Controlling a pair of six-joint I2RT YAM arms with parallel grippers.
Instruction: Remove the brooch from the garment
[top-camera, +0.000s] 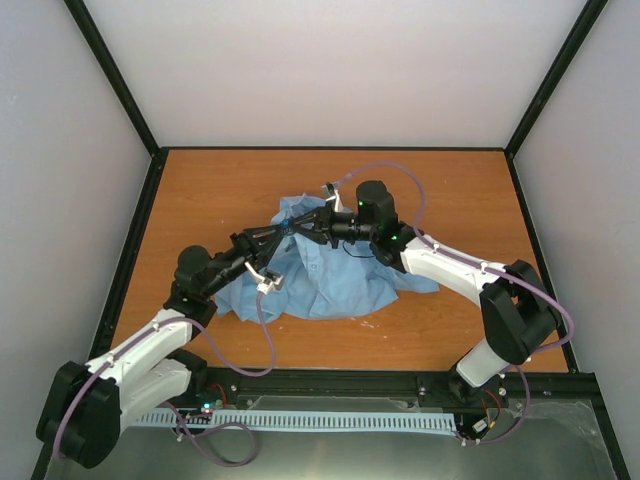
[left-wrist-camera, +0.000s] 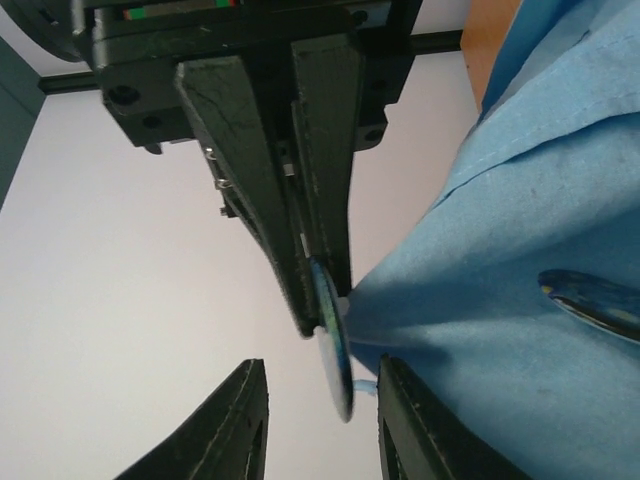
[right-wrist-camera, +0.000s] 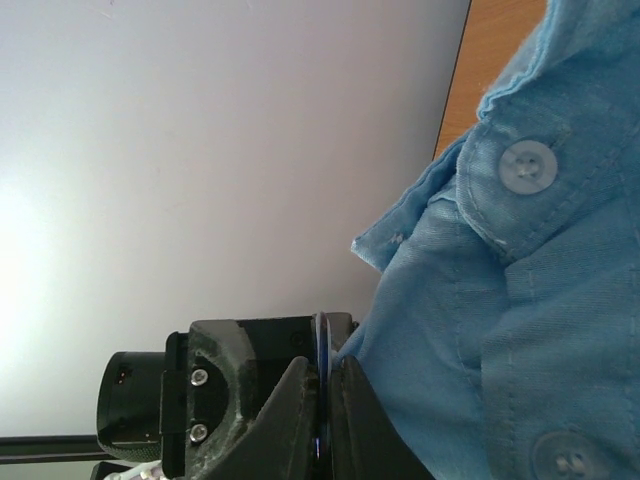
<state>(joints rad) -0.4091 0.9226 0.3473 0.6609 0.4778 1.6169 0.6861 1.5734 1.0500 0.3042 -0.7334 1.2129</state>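
Observation:
The light blue shirt (top-camera: 335, 280) lies crumpled mid-table, one fold pulled up to where both grippers meet. The brooch (left-wrist-camera: 335, 350), a dark grey-blue disc seen edge-on, sits at the tip of that fold. My right gripper (right-wrist-camera: 323, 365) is shut on the brooch (right-wrist-camera: 322, 335), with shirt fabric (right-wrist-camera: 480, 330) directly to its right. In the left wrist view its fingers (left-wrist-camera: 255, 170) come down from above. My left gripper (left-wrist-camera: 322, 368) is open, one finger on each side of the brooch without touching it. From above, the left gripper (top-camera: 282, 229) and right gripper (top-camera: 297, 221) are tip to tip.
A dark shiny oval thing (left-wrist-camera: 592, 302) lies on the shirt (left-wrist-camera: 520, 250) to the right in the left wrist view. White buttons (right-wrist-camera: 527, 166) run along the shirt's placket. The orange table (top-camera: 220, 190) is bounded by a black frame (top-camera: 135, 230) and white walls.

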